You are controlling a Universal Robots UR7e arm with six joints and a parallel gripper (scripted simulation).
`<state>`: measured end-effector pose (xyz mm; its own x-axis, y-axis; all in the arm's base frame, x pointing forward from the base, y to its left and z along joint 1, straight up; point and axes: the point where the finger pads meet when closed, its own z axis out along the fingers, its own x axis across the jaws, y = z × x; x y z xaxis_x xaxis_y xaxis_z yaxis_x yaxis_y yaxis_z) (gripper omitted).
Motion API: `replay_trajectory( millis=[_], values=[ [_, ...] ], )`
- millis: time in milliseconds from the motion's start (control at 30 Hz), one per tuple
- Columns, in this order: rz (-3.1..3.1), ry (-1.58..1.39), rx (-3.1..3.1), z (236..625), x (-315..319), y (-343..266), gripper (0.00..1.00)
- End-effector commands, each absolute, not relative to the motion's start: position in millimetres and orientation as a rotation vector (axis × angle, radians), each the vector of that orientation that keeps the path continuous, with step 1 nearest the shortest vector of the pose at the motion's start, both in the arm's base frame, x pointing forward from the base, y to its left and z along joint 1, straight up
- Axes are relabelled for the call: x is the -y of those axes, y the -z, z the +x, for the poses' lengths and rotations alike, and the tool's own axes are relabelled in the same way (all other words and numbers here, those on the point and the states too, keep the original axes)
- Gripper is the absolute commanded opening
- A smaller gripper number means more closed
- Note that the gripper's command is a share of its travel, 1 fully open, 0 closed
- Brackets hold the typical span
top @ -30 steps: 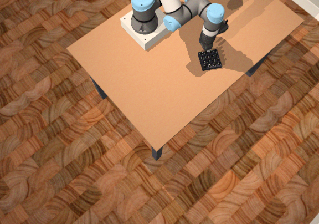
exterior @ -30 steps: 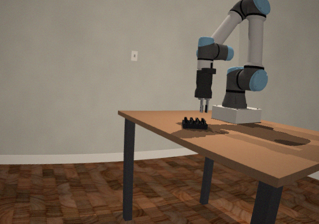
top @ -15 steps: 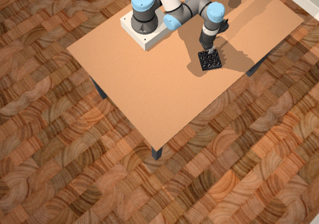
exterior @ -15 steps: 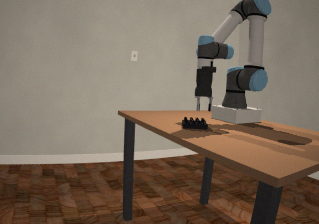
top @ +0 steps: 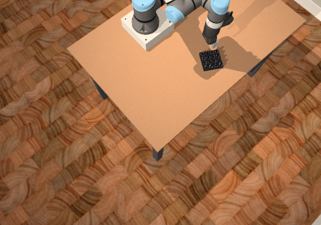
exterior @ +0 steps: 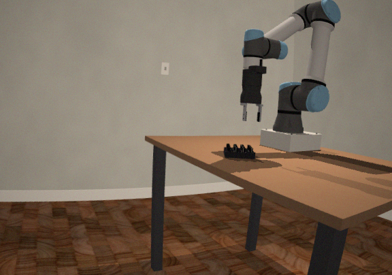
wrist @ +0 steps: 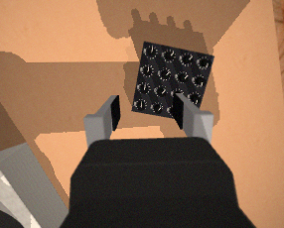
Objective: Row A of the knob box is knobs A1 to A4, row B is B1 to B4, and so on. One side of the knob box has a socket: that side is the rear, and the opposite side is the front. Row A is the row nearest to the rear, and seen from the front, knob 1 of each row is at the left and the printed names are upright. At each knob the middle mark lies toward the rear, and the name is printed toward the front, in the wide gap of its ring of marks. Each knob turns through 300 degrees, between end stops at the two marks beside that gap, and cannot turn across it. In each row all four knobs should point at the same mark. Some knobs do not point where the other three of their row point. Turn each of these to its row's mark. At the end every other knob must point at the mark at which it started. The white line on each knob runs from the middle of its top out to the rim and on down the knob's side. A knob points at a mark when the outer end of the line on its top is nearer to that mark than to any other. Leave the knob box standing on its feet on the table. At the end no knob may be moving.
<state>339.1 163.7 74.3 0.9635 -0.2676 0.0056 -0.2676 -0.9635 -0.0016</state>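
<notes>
The black knob box (top: 213, 69) (exterior: 239, 156) (wrist: 173, 66) stands flat on the table, slightly turned in the wrist view. Its knobs stand in a square grid with white lines and marks around them. In the wrist view, the top-left knob (wrist: 151, 51) has its line roughly toward the image top. Several other lines slant up-right. Marks and names are too small to read, and I cannot make out the socket. My gripper (top: 214, 47) (exterior: 252, 120) (wrist: 146, 105) is open and empty, high above the table near the box. Its right finger hides some knobs near the box's lower right in the wrist view.
The wooden table (top: 145, 87) (exterior: 299, 182) carries the box and the white robot base (top: 160, 37) (exterior: 275, 141). The base stands well apart from the box. The arm's shadow falls around the box. A table edge (top: 192, 121) runs beyond the box's far side from the base.
</notes>
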Motion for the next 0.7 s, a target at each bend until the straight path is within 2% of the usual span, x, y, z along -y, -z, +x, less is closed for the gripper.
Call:
replay_trajectory(
  millis=[0,667],
  values=[
    [-3.112,0.006,-0.424,339,-163,-106,1.00],
    [-3.112,0.006,-0.424,339,-163,-127,1.00]
  ],
)
